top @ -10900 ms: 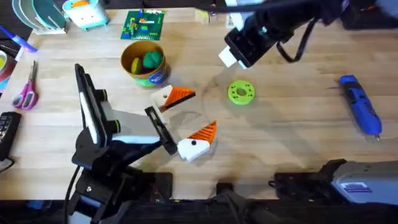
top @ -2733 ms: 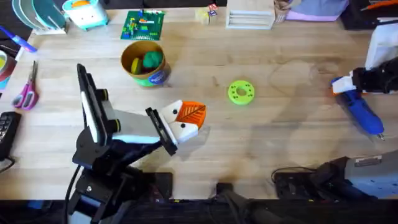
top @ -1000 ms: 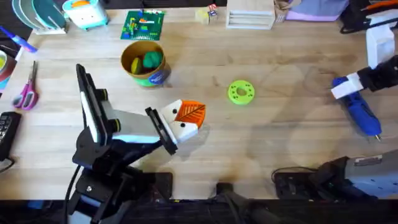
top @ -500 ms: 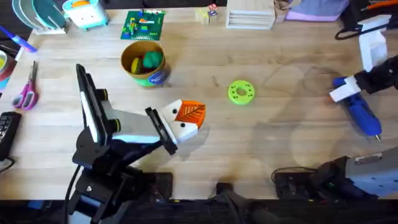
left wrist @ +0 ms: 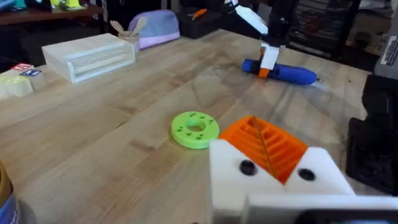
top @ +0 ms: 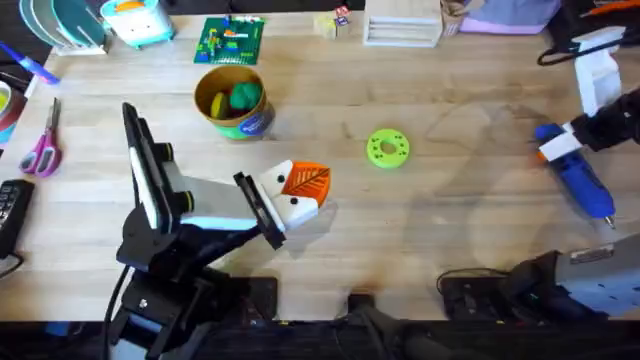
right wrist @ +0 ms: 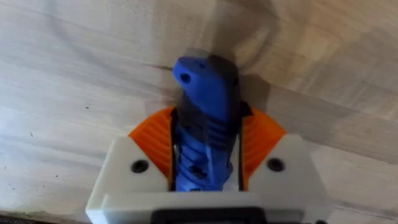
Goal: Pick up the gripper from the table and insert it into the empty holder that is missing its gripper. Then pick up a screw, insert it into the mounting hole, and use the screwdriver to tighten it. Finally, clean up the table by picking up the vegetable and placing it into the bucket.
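Table (top: 450, 230): wide bare wood through middle and right-front; clutter along far and left edges. Left arm low at left-front; left gripper (top: 297, 195) near table centre, orange pads pressed together, nothing seen between them. Right gripper (top: 562, 143) near right edge, pads clamped on rear end of screwdriver (top: 582, 180), which lies on table, bit toward front. Bucket (top: 233, 102) far-left of centre, upright, green and yellow items inside. Green disc (top: 388, 148) alone mid-table, well apart from both grippers.
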### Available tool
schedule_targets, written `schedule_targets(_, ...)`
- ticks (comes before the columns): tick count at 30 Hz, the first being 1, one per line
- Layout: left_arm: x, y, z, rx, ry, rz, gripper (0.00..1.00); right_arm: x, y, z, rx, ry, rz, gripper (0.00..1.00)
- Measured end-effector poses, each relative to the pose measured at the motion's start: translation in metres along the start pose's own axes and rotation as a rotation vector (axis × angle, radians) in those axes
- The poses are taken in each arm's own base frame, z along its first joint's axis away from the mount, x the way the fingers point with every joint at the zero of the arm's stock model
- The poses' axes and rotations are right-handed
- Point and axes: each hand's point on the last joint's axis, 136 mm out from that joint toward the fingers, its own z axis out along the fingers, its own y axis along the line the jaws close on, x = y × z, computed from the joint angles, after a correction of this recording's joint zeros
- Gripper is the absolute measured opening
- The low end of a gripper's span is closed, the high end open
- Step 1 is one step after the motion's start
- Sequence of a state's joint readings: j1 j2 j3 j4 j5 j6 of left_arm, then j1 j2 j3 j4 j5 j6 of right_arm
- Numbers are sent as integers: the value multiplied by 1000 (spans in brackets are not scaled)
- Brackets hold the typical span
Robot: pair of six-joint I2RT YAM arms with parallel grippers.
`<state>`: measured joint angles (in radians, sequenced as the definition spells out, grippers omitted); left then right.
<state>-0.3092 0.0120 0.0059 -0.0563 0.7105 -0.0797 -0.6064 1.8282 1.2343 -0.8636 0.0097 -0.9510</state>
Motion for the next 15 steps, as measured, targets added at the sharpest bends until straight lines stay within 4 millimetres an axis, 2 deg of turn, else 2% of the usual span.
schedule_targets(6, 0, 0, 0, 0, 0, 0, 8, 0, -1, 1, 2, 4, 0, 259)
schedule_targets(10, 0, 0, 0, 0, 0, 0, 8, 0, -2, 1, 4, 2, -5, 30)
schedule_targets(15, 0, 0, 0, 0, 0, 0, 8, 0, -1, 1, 2, 5, -4, 26)
